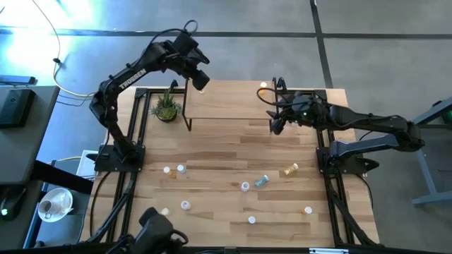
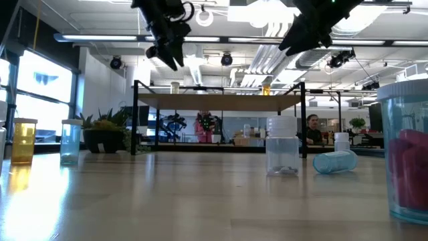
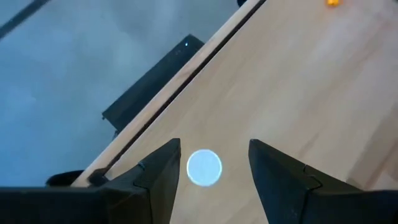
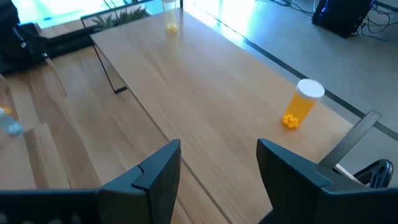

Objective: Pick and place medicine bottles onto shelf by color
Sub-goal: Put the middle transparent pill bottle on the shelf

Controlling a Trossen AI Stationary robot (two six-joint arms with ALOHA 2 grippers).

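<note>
Bottles are split between the shelf [image 1: 226, 106] and the table [image 1: 233, 159] in front of it. On the shelf top, a white-capped bottle [image 3: 204, 167] stands at the end nearest the potted plant [image 1: 166, 107], close to the shelf's far edge. An orange bottle [image 4: 300, 102] with a white cap stands at the opposite end, also by the far edge.

The left gripper [image 3: 211, 168] hangs straight above the white-capped bottle with its fingers [image 3: 158, 177] spread wider than the cap. A clear gap shows on each side of the cap, so the fingers touch nothing and hold nothing.

The right gripper [image 4: 217, 165] hovers over the orange bottle's end of the shelf, nearer the shelf's front edge than the bottle, and well apart from it. Its fingers [image 4: 155, 171] stand half open and empty, with bare shelf wood between them.

In front of the shelf, other bottles are scattered over the table: a teal one [image 1: 262, 181] lying on its side, a yellow one [image 1: 290, 170] beside it, and several showing only white caps.
</note>
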